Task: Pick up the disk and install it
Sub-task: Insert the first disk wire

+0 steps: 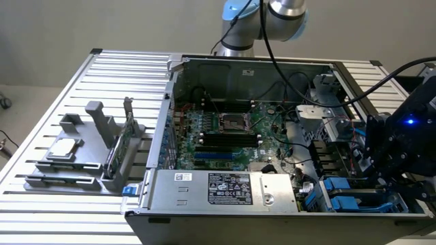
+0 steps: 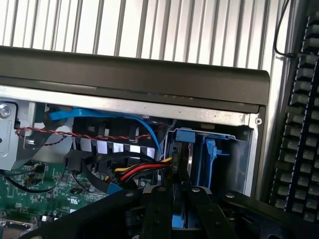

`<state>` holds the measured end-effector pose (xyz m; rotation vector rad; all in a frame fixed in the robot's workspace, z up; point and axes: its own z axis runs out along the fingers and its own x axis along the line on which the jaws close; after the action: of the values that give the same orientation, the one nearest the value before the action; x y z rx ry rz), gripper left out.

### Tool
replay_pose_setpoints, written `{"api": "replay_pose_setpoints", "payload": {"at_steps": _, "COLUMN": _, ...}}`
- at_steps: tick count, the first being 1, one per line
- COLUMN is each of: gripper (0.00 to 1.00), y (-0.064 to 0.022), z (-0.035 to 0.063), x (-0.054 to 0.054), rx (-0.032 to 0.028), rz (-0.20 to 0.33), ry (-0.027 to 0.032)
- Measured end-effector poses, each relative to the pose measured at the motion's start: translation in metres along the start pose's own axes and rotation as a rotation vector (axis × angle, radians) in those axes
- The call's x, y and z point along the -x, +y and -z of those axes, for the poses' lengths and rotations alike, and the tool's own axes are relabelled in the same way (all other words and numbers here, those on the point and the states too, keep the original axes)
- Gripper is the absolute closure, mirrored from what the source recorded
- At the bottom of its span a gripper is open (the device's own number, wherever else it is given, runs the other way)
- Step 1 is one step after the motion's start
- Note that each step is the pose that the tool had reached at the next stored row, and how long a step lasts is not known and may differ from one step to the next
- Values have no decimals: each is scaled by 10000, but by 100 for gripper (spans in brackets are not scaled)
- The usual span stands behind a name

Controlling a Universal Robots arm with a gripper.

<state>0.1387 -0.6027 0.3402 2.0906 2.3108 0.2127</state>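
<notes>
in the exterior view one open computer case (image 1: 272, 219) lies on a slatted metal table (image 1: 81, 92), with one green motherboard (image 1: 225, 132) inside and one silver power supply (image 1: 225, 190) along the near edge. one grey fixture (image 1: 81, 153) sits on the table at the exterior view's left, holding one small square silver chip (image 1: 63, 149) and one thin green card (image 1: 119, 145) standing on edge. one robot arm comes down from the top of the picture, and its black gripper (image 1: 398, 173) hangs over the case's corner at the exterior view's right. below it, blue plastic carriers (image 1: 347, 196) sit in the drive bay, at least two blue pieces, packed close to the case wall with little room beside them.

in the wrist view the two fingers (image 2: 159, 209) stand close together, narrowed onto the upright blue-framed disk (image 2: 188, 152), which stands in the corner bay. whether they truly pinch it i cannot tell, since the contact is hidden. one blue cable (image 2: 114, 117), one red-black twisted wire (image 2: 75, 134) and one bundle of red, yellow and black wires (image 2: 139, 172) run just beside the bay. the case's dark rim (image 2: 134, 74) bounds the bay on one side, the corner wall (image 2: 256, 149) on another.
</notes>
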Motion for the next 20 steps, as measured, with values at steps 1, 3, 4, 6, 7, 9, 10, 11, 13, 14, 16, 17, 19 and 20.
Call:
{"api": "replay_pose_setpoints", "payload": {"at_steps": 1, "gripper": 83, "y": -1, "z": -1, "x": 0, "rx": 8, "rz": -16, "ry": -9}}
{"api": "replay_pose_setpoints", "payload": {"at_steps": 3, "gripper": 83, "y": -1, "z": -2, "x": -1, "rx": 27, "rz": -40, "ry": -29}}
{"api": "replay_pose_setpoints", "payload": {"at_steps": 4, "gripper": 83, "y": -1, "z": -3, "x": -2, "rx": 37, "rz": -51, "ry": -38}}
{"api": "replay_pose_setpoints", "payload": {"at_steps": 6, "gripper": 83, "y": -3, "z": -4, "x": -3, "rx": 57, "rz": -78, "ry": -55}}
{"api": "replay_pose_setpoints", "payload": {"at_steps": 7, "gripper": 83, "y": -5, "z": -4, "x": -5, "rx": 65, "rz": -94, "ry": -62}}
{"api": "replay_pose_setpoints", "payload": {"at_steps": 9, "gripper": 83, "y": -8, "z": -5, "x": -8, "rx": 84, "rz": -125, "ry": -73}}
{"api": "replay_pose_setpoints", "payload": {"at_steps": 10, "gripper": 83, "y": -10, "z": -5, "x": -10, "rx": 94, "rz": -140, "ry": -79}}
{"api": "replay_pose_setpoints", "payload": {"at_steps": 11, "gripper": 83, "y": -11, "z": -5, "x": -12, "rx": 102, "rz": -153, "ry": -85}}
{"api": "replay_pose_setpoints", "payload": {"at_steps": 13, "gripper": 83, "y": -13, "z": -7, "x": -16, "rx": 123, "rz": -181, "ry": -95}}
{"api": "replay_pose_setpoints", "payload": {"at_steps": 14, "gripper": 83, "y": -15, "z": -7, "x": -17, "rx": 134, "rz": -196, "ry": -101}}
{"api": "replay_pose_setpoints", "payload": {"at_steps": 16, "gripper": 83, "y": -18, "z": -8, "x": -21, "rx": 156, "rz": -223, "ry": -112}}
{"api": "replay_pose_setpoints", "payload": {"at_steps": 17, "gripper": 83, "y": -21, "z": -9, "x": -24, "rx": 166, "rz": -238, "ry": -115}}
{"api": "replay_pose_setpoints", "payload": {"at_steps": 19, "gripper": 83, "y": -24, "z": -11, "x": -28, "rx": 182, "rz": -269, "ry": -124}}
{"api": "replay_pose_setpoints", "payload": {"at_steps": 20, "gripper": 83, "y": -25, "z": -13, "x": -31, "rx": 188, "rz": -287, "ry": -127}}
